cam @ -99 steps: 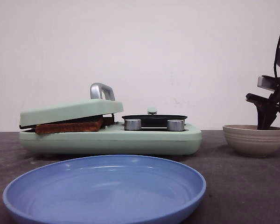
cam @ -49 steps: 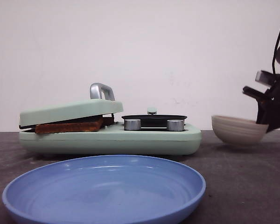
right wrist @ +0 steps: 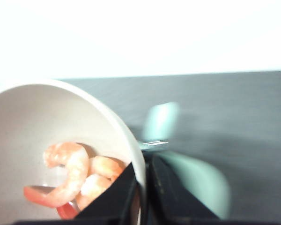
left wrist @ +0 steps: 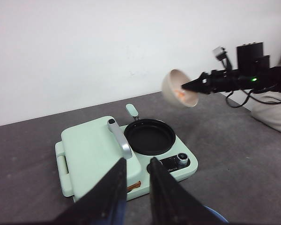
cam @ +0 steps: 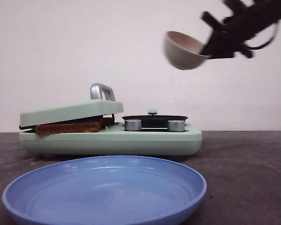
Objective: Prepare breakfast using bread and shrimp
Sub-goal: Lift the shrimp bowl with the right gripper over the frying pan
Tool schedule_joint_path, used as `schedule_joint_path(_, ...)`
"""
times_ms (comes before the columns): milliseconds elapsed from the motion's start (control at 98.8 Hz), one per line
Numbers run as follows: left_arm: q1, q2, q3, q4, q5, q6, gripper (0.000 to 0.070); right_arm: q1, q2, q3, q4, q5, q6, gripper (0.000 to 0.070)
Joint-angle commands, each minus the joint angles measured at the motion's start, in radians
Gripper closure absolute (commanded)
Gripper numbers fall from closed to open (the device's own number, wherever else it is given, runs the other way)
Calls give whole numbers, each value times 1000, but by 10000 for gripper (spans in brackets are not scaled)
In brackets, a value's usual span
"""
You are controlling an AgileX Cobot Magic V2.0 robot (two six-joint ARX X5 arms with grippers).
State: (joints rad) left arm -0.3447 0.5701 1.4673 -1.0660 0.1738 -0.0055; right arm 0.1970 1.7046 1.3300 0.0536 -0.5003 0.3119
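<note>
From the front, the right gripper (cam: 207,50) holds a beige bowl (cam: 183,50) high in the air, above and a little to the right of the black pan (cam: 154,119) on the pale green breakfast maker (cam: 110,138). The bowl is tipped, its mouth turned up and to the right, and the jaws pinch its rim. The left half of the appliance carries a hinged lid (cam: 71,112) with a metal handle (cam: 102,91); the lid rests slightly ajar on the bread (cam: 69,127), whose brown crust edge shows in the gap. A blue plate (cam: 105,190) lies on the dark worktop (cam: 243,178) in front of the appliance.

The left wrist view shows the left gripper (left wrist: 137,174) hanging above the near edge of the breakfast maker, its jaws a narrow gap apart and holding nothing. Beyond it, the bowl hangs over the worktop just past the pan, something orange visible inside.

In the right wrist view, the jaws are closed on the bowl's rim, one finger (right wrist: 124,187) inside and one outside. The shrimp (right wrist: 75,176) lie in the bottom of the bowl, pink-orange and curled; there seem to be three or four, though the blur makes the count unsure.
</note>
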Motion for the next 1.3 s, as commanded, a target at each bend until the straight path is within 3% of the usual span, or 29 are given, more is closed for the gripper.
schedule_joint_path(0, -3, 10, 14, 14, -2, 18, 696, 56, 21, 12, 27, 57, -14, 700)
schedule_joint_path(122, -3, 10, 14, 14, -2, 18, 696, 143, 29, 12, 36, 214, -100, 700)
schedule_joint_path(516, -3, 9, 14, 10, -1, 16, 696, 220, 41, 12, 50, 445, -343, 700)
schedule_joint_path(840, -3, 9, 14, -3, -1, 16, 696, 243, 41, 12, 77, 765, -531, 700)
schedule_joint_path(1002, -3, 9, 14, -17, -1, 16, 696, 267, 41, 12, 122, 802, -626, 700)
schedule_joint_path(1286, -3, 9, 14, -16, -1, 16, 696, 319, 41, 12, 274, 843, -882, 700)
